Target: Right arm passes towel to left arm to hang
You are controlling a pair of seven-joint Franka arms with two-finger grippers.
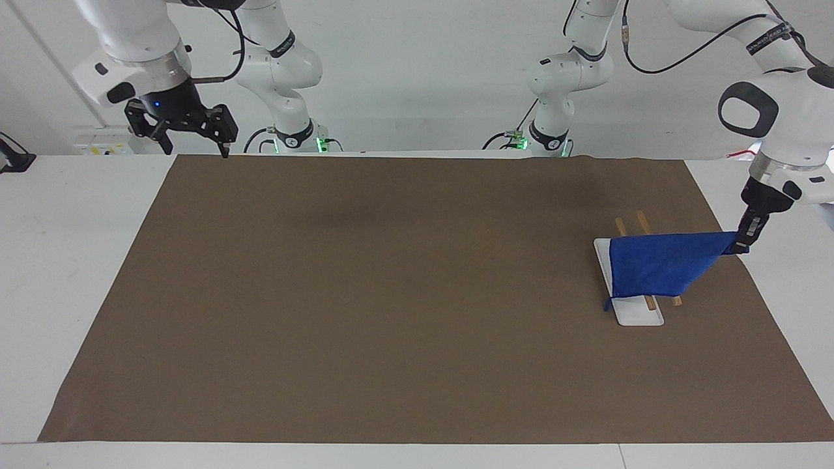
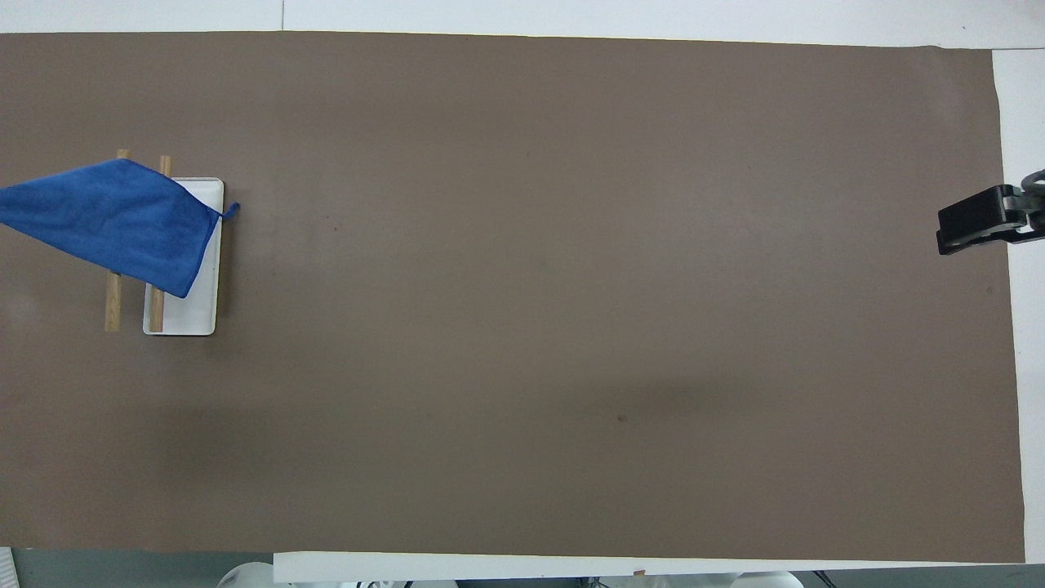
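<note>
Over the corner of the bench at the right arm's end, raised and moving outward: right end effector (image 1: 195,144), fingers spread wide, gripping nothing, still drawing back. Across the bare brown mat (image 1: 391,293), nothing to mind. Toward the left arm's end, on the small towel rack (image 1: 637,316) with its white base and two wooden rails (image 1: 644,220): blue towel (image 1: 658,267), spread over both rails, its loose corner drooping by the base edge. Just beside the rack, over the mat's edge: left end effector (image 1: 743,245), closed on one stretched corner of the towel. Judged as the draping step, close to done. To finish well: lower that corner gently past the outer rail before letting go, so as to leave cloth hanging on both sides and avoid a slide-off. Ease the tension first; a taut pull could drag the light rack. Open fully, then lift straight up, clear of the fabric.
</note>
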